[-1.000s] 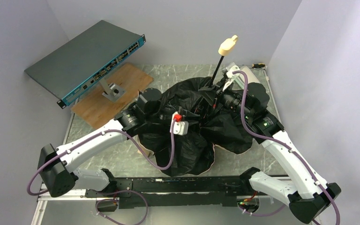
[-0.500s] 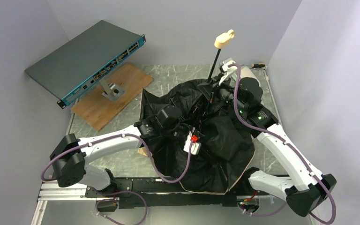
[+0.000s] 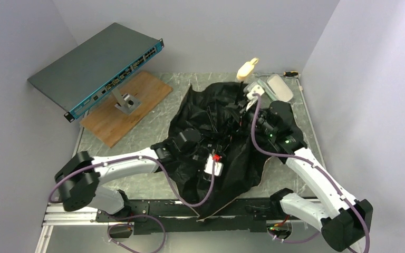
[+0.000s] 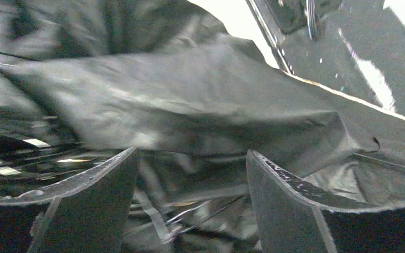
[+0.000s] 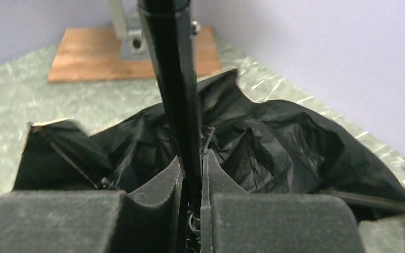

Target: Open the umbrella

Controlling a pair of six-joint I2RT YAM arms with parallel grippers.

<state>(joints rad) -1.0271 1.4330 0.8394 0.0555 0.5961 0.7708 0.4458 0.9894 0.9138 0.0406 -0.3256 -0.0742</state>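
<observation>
The umbrella (image 3: 227,153) lies on the table with its black lining up and a thin cream edge showing. Its cream knob handle (image 3: 247,68) sticks up at the back on the black shaft (image 5: 173,79). My right gripper (image 5: 192,164) is shut on the shaft low down, near the ribs; it also shows in the top view (image 3: 241,107). My left gripper (image 4: 191,154) is open, its fingers (image 4: 97,195) either side of folded black fabric and thin metal ribs. In the top view it (image 3: 206,143) reaches into the middle of the canopy.
A network switch (image 3: 97,66) stands tilted on a metal post over a wooden board (image 3: 137,97) at the back left. A pale mint-green case (image 3: 277,87) lies at the back right. Grey walls close in the left, back and right sides.
The shaft has tipped lower and the knob handle has dropped toward the front. My left arm has moved down into the canopy. The fabric has shifted from a round heap into a stretched, angular shape.
</observation>
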